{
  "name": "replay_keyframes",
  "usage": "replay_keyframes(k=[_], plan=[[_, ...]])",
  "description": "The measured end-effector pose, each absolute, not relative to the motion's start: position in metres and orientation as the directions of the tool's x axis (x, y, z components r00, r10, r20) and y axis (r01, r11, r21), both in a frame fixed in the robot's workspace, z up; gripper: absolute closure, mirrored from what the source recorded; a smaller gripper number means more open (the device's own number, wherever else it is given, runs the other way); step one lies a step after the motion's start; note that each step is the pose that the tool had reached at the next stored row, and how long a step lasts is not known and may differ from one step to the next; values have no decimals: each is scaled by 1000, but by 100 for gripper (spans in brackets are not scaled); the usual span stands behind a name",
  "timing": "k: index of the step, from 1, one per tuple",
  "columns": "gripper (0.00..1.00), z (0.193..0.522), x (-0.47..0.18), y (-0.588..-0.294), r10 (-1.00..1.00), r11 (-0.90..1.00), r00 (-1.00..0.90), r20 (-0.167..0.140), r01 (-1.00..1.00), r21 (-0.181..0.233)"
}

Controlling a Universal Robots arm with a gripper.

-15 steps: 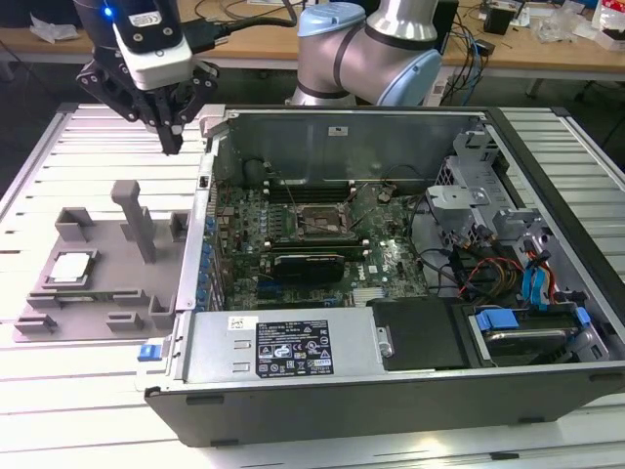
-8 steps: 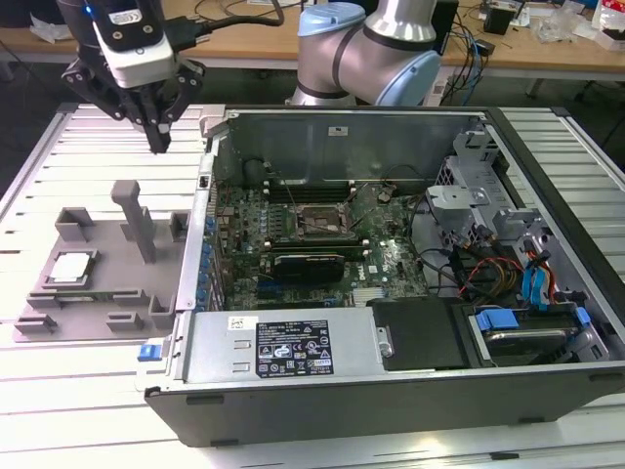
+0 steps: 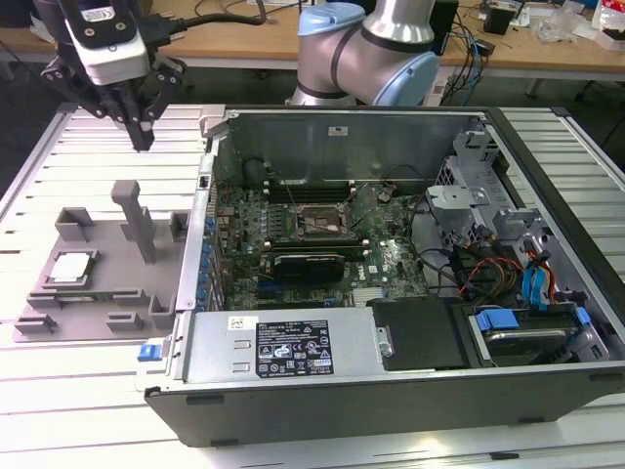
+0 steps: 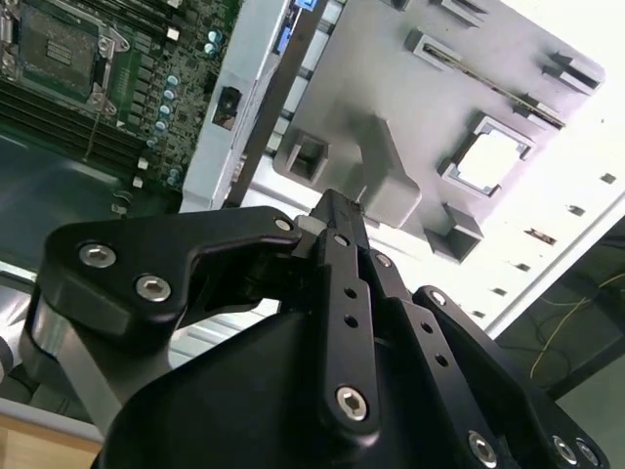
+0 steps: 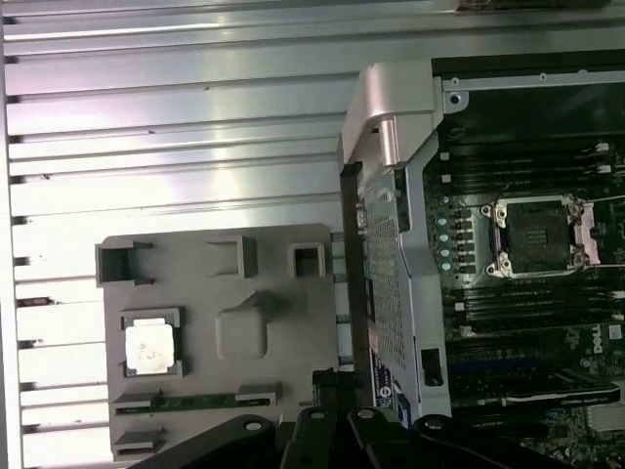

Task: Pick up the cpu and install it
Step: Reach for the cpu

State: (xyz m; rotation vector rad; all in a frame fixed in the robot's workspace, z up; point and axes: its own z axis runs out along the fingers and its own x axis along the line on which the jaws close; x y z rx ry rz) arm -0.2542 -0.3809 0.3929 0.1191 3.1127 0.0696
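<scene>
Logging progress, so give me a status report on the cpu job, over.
Pincer shut, empty, high by the grey tray. Cpu seated in a tray pocket, untouched. Nothing covering it.

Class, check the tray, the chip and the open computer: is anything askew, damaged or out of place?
Nothing stands out. The cpu lies flat in its pocket on the grey tray; the socket looks empty.

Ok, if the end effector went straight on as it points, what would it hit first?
Pointing down, the end effector would probably meet the grey tray near its upright post, judging by the second wrist view, not the cpu. Depth is unclear; the slatted table is possible instead.
</scene>
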Motion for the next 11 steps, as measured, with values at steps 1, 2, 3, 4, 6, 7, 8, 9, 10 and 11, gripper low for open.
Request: replay_keyframes(k=[1, 2, 3, 4, 6, 7, 8, 9, 10, 11], plan=[[89, 393, -257, -380, 77, 996, -997, -24, 76, 46], [89, 393, -260, -379, 77, 996, -997, -24, 76, 46], [89, 393, -263, -378, 77, 996, -997, -24, 76, 46], [89, 393, -267, -377, 77, 996, -997, -24, 76, 46], [89, 393, -272, -375, 77, 996, -997, -24, 76, 46], [89, 393, -273, -375, 77, 996, -997, -24, 76, 46], [89, 393, -276, -374, 77, 996, -997, -24, 76, 46], [89, 393, -277, -374, 77, 996, -997, -24, 76, 46], [89, 393, -280, -373, 77, 996, -997, -24, 76, 46], [89, 393, -282, -373, 77, 996, -997, -24, 76, 46]])
